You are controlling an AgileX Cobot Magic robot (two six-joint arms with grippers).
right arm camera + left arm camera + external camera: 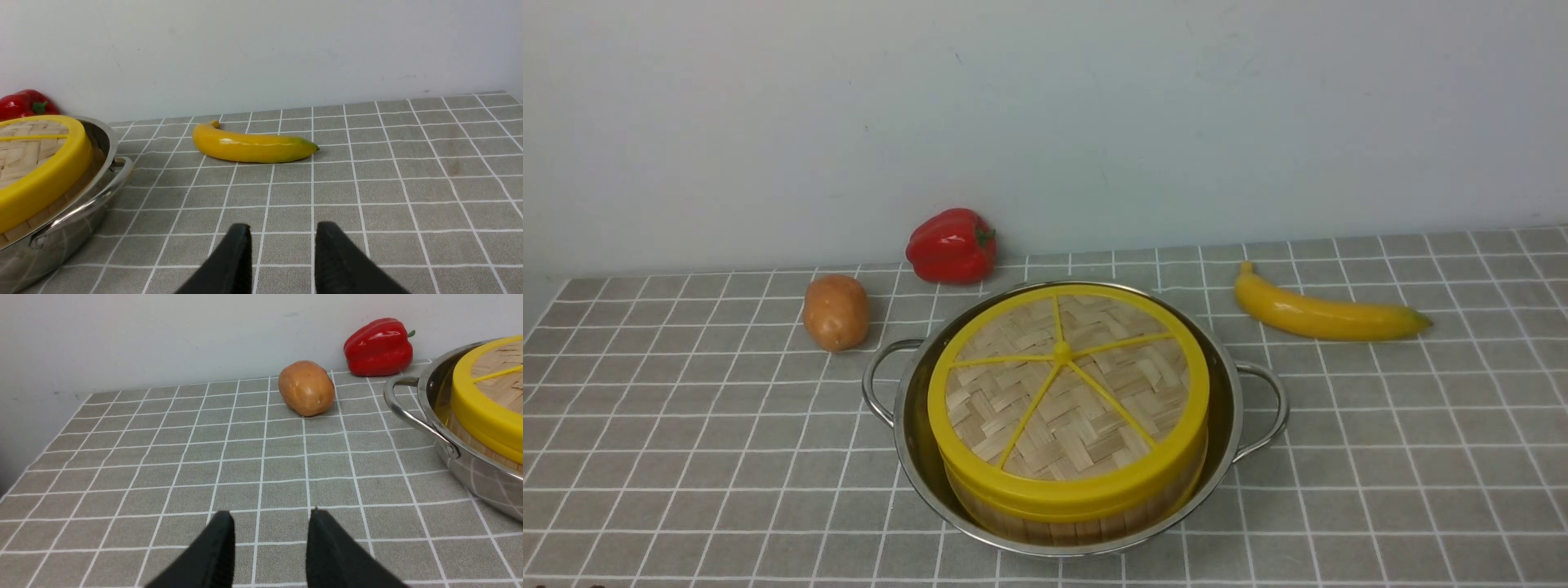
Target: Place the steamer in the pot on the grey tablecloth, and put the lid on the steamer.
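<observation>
The shiny steel pot (1227,408) stands on the grey tablecloth (686,457) near the front middle. Inside it sits the bamboo steamer (1078,523), and the flat woven lid (1066,384) with yellow spokes rests on top, hiding the contents. Neither arm shows in the front view. My left gripper (270,516) hovers open over bare cloth, apart from the pot (470,469) and its lid (482,408). My right gripper (282,228) is open too, above the cloth on the pot's (61,232) other side, holding nothing.
A potato (836,312) and a red bell pepper (952,245) lie behind the pot's left handle, near the wall. A yellow banana (1327,314) lies behind and right of the pot. The white wall closes off the back of the cloth.
</observation>
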